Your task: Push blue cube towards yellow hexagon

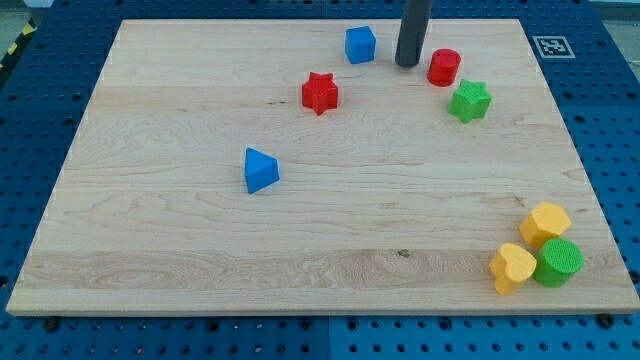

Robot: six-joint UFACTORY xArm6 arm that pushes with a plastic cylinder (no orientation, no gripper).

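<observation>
My tip (406,64) rests on the pale wooden board (180,240) over a blue pegboard bench (40,120) — blue cube (360,44) just left, not touching; yellow hexagon (545,222) far below-right.

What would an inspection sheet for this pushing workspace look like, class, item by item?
Surface: wooden board, flat, on a blue perforated base.
Job's things: blue cube at the view's top; yellow hexagon at lower right.
Clutter: red star, red cylinder, green star, blue triangular block, yellow heart, green cylinder.
Pincer: none; my tip stands between the blue cube and red cylinder.
Cables: nothing seen.
Surroundings: printed marker beside the board.
</observation>
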